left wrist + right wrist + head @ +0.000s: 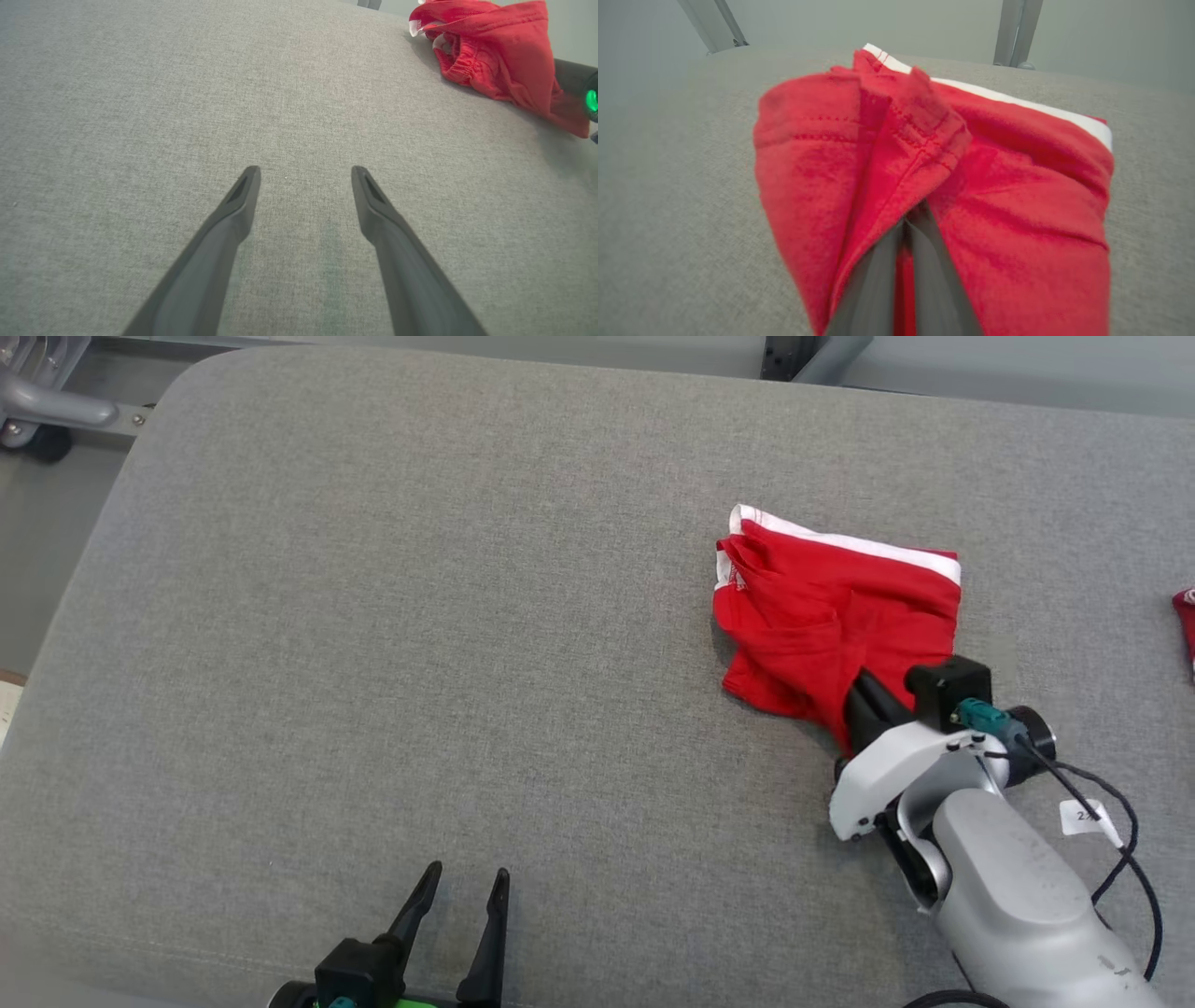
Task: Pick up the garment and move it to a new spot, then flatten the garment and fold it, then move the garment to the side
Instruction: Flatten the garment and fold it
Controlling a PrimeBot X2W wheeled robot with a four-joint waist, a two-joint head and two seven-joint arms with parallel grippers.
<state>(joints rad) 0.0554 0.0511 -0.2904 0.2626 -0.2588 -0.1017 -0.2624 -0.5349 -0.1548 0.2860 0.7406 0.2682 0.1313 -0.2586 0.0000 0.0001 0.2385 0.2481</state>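
A red garment (831, 616) with a white band along its far edge lies bunched on the grey padded table (420, 663), right of centre. My right gripper (864, 695) is shut on its near edge; the cloth drapes over the fingertips and hides them. Close up in the right wrist view, the two fingers (878, 280) press together with red fabric pinched between them, and the garment (1017, 210) rises in folds ahead. My left gripper (467, 882) stands open at the bottom, well left of the garment (495, 56), with bare table between its fingers (238, 205).
A second red item (1186, 625) peeks in at the right edge of the table. A metal frame and a wheel (37, 420) stand beyond the table's far left corner. A black cable with a white tag (1083, 817) hangs off my right wrist.
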